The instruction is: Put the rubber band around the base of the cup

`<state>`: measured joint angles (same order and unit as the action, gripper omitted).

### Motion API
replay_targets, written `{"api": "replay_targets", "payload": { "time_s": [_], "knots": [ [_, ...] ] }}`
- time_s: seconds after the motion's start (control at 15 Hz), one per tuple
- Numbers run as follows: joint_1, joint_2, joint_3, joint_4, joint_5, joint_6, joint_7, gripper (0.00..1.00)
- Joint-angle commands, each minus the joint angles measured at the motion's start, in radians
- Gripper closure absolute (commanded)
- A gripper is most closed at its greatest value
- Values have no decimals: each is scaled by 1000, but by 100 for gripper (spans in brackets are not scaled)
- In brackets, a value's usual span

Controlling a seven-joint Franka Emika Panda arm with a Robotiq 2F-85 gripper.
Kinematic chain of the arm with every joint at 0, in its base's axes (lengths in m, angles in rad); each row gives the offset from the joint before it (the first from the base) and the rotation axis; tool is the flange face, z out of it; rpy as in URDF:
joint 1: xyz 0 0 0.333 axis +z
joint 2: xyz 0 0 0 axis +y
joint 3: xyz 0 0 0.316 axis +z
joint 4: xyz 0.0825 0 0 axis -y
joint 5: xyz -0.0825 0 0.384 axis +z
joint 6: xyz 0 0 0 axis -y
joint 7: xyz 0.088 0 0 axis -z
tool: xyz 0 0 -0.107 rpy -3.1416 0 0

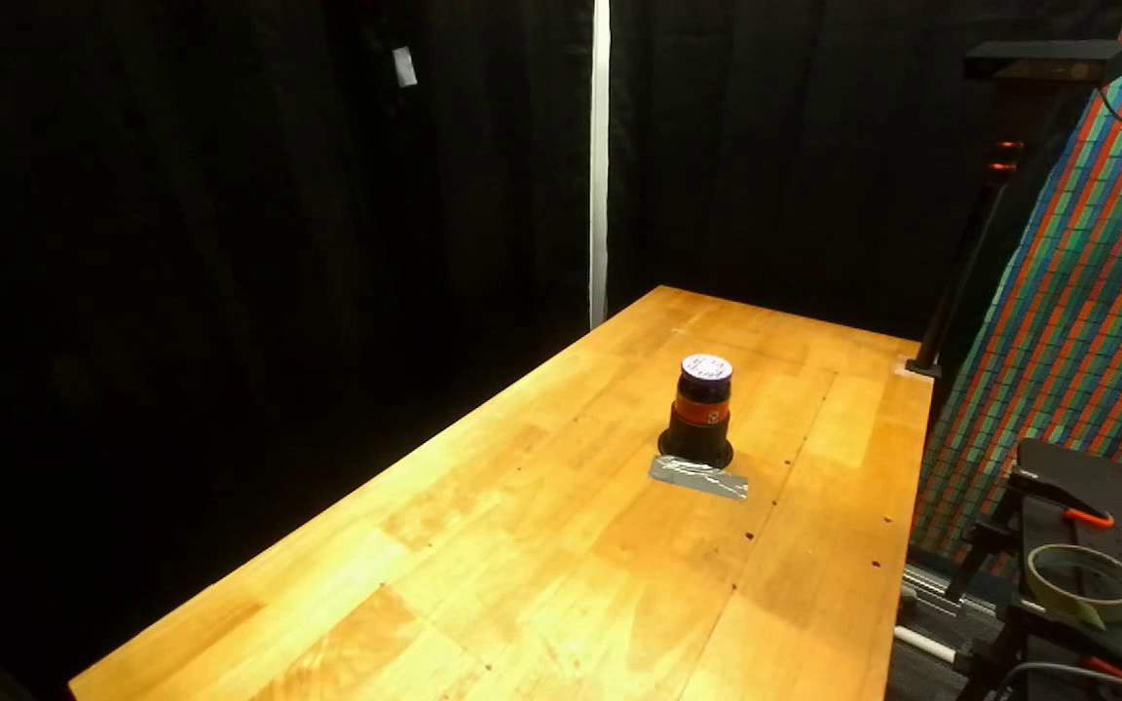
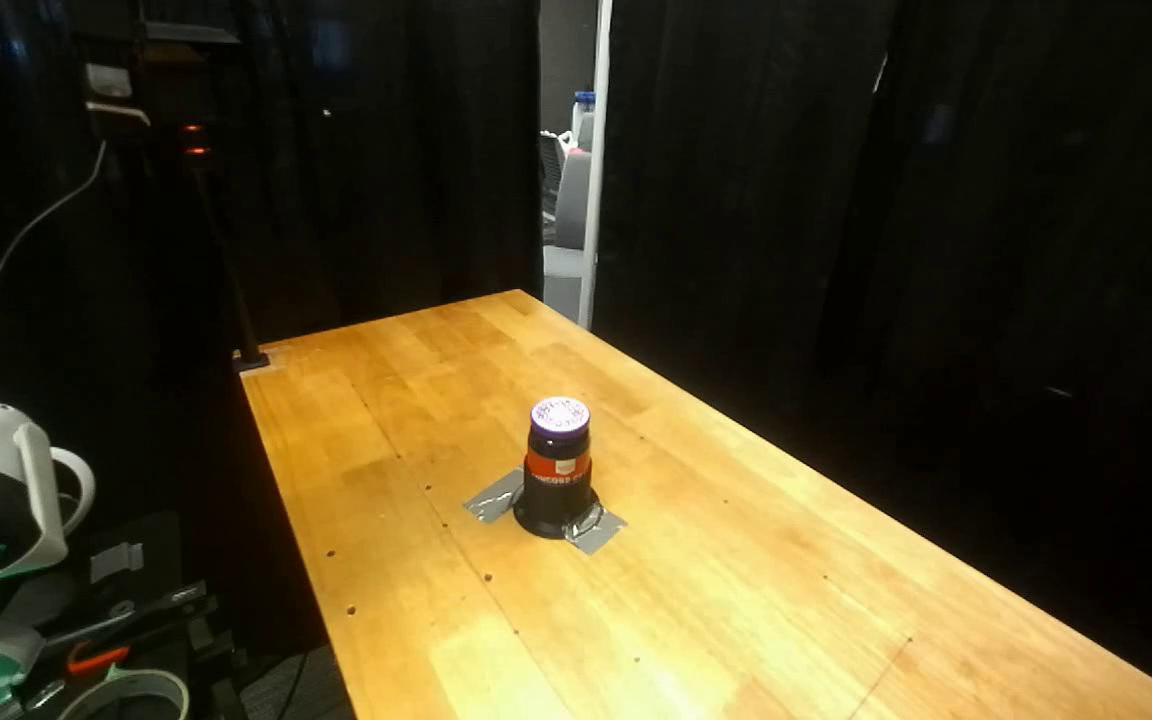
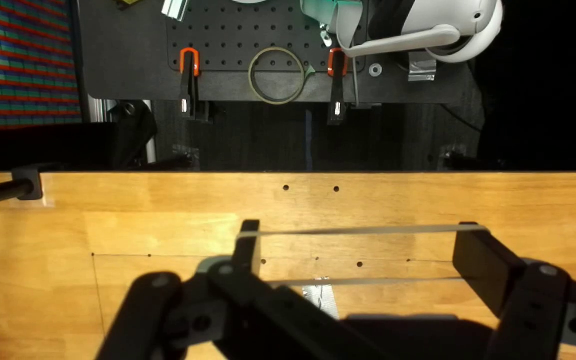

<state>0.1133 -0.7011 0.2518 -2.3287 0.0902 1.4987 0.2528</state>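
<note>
Rubber band (image 3: 378,230) taut around wide-spread jaws

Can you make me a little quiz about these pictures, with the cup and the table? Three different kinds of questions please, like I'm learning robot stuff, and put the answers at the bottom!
1. Fill the gap: In the wrist view, a ____ is stretched across the open end effector.

2. Pick one: What colour is the tape on the wooden table, beside the base of the cup?
A) red
B) blue
C) silver

3. True or false: The cup is lying on its side.

Key
1. rubber band
2. C
3. False. It stands upright in both exterior views.
</note>
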Motion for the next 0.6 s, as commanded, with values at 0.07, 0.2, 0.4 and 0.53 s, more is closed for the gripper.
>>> {"api": "replay_targets", "payload": {
  "time_s": [0.07,0.2,0.4,0.53],
  "knots": [
    [4,2,-2,3,-2,-2,2,0],
    [7,5,-3,9,-1,7,-8,0],
    [2,149,42,123,-31,50,2,0],
    [1,254,74,191,-53,132,11,0]
  ]
}}
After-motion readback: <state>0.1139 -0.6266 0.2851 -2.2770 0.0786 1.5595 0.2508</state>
